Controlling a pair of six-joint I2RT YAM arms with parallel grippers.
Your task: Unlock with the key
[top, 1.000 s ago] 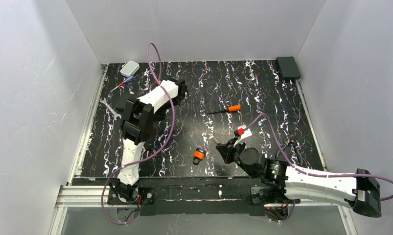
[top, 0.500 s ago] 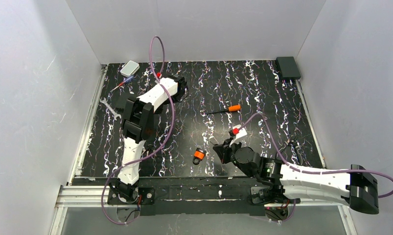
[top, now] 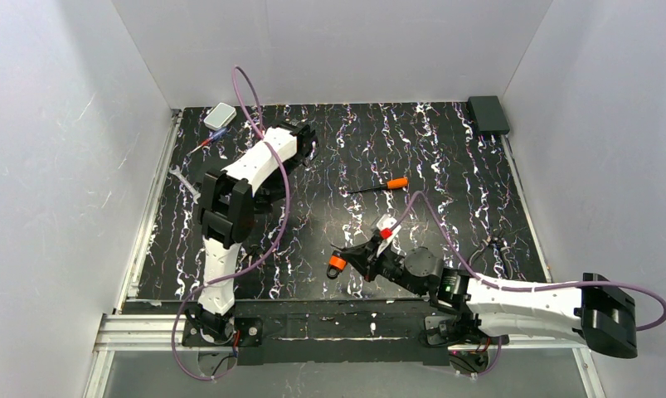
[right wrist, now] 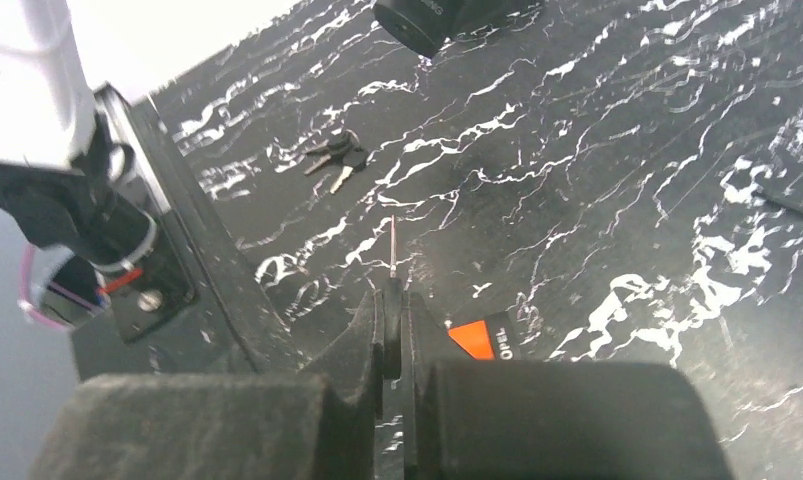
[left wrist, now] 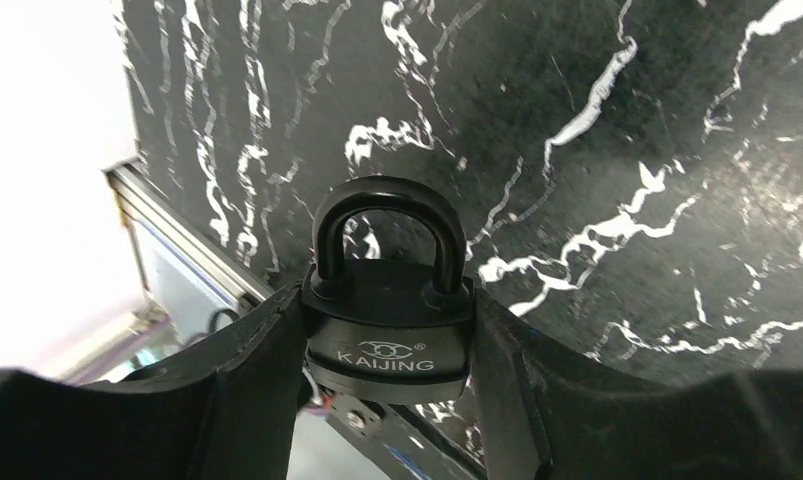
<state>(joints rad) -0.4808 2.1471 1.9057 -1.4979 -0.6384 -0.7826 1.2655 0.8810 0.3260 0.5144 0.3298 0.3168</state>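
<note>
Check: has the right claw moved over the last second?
Yes. The right claw, shut on the pale-bladed key, has shifted left, closing on the small orange padlock, which stayed put.

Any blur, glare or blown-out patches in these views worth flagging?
Left wrist: black padlock sharp, lettering readable, wall at upper left blown out. Right wrist: right gripper soft up close, the key thin but distinct. Top external: evenly lit, sharp.
</note>
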